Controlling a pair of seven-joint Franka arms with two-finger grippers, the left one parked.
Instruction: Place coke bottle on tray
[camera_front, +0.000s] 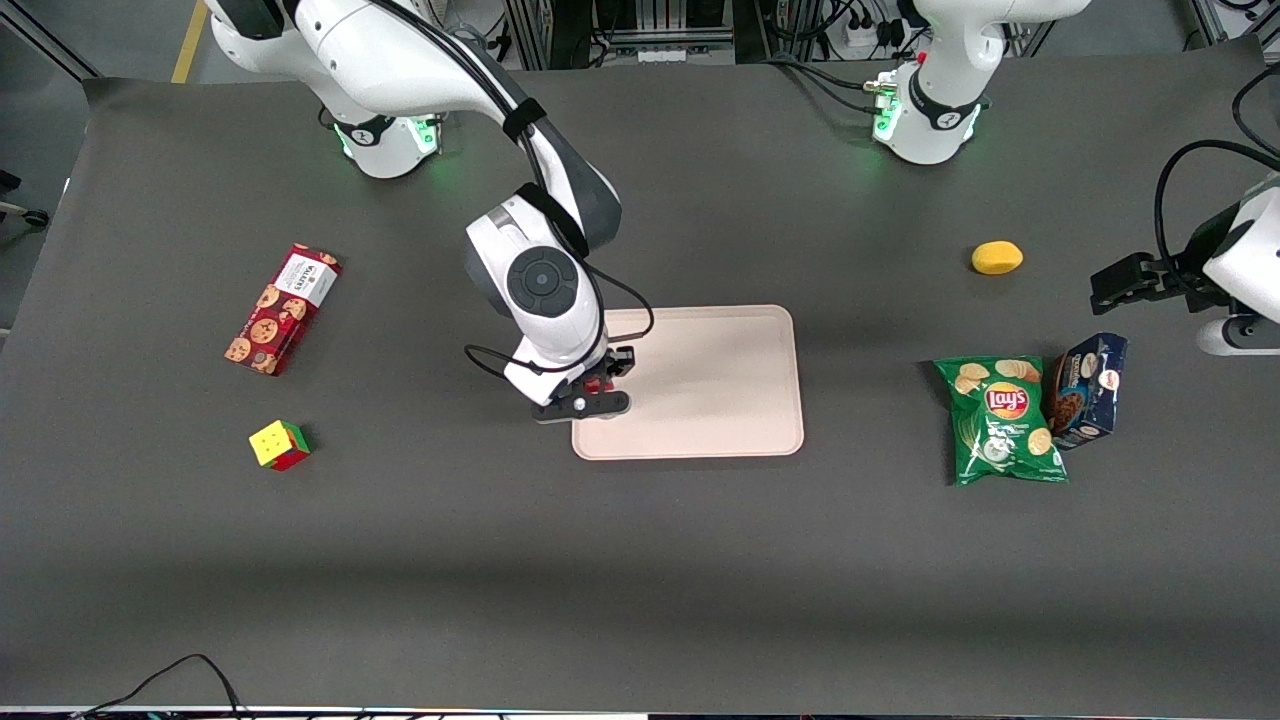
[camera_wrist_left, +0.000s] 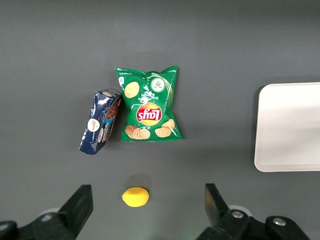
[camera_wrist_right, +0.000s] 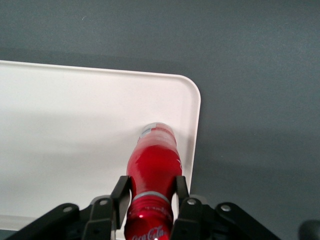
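The bottle looks like glossy red plastic with bright highlights, held between the matt black plastic fingers of the gripper over the tray, whose pale surface is smooth with a soft sheen. The table is covered in a matt dark grey sheet, faintly creased. The chip bag is shiny crinkled foil, the red box printed cardboard, and the cube glossy plastic.

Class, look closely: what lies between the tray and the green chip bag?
Nothing: bare table between tray and chip bag, seen in front view. The gripper holds the coke bottle over the tray.
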